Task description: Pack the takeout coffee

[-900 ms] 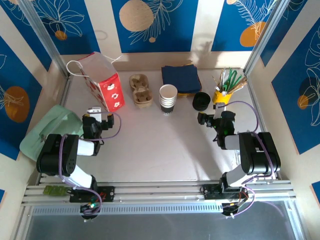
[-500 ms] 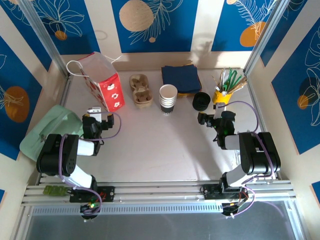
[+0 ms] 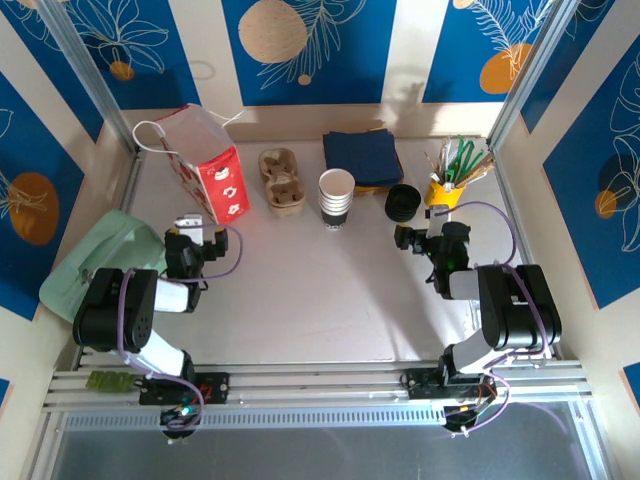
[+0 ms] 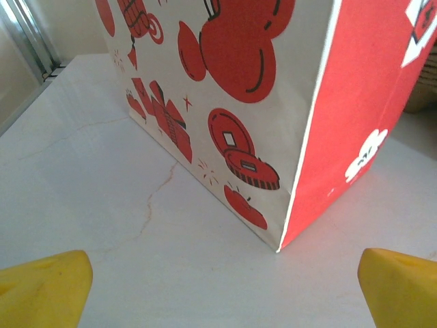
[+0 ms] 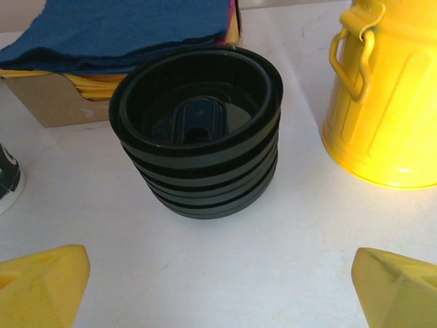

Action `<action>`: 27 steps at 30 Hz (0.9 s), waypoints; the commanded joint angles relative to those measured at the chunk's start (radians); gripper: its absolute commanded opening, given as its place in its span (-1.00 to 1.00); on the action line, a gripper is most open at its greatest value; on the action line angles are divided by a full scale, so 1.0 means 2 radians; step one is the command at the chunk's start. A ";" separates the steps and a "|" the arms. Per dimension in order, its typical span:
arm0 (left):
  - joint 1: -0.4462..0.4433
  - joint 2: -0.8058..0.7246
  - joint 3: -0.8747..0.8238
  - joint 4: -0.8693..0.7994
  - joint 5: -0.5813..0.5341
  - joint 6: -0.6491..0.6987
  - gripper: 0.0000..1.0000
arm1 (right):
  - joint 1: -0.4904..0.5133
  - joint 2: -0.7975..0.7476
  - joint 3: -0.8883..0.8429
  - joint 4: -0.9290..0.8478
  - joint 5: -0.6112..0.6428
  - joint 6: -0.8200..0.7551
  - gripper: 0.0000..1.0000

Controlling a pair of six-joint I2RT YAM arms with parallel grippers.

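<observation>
Top external view: at lower left, the left gripper holds its jaws wide and empty, near the red-and-white paper bag. At right, the right gripper is equally wide, facing the black lids. Farther up, at centre frame, the paper cup tops its stack on the table.

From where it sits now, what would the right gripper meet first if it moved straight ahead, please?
Probably the stack of black lids, dead ahead of the open right gripper; bare table lies between, though depth is hard to judge.
</observation>
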 commanded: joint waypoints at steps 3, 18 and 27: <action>-0.004 -0.043 -0.065 0.101 -0.020 0.001 0.99 | 0.027 -0.081 0.011 -0.067 0.050 -0.013 0.98; -0.012 -0.374 0.133 -0.572 -0.049 -0.151 0.99 | -0.025 -0.258 0.184 -0.517 -0.142 0.273 0.98; -0.011 -0.358 0.255 -0.738 0.090 -0.224 0.99 | 0.068 -0.200 0.291 -0.624 -0.121 0.311 0.99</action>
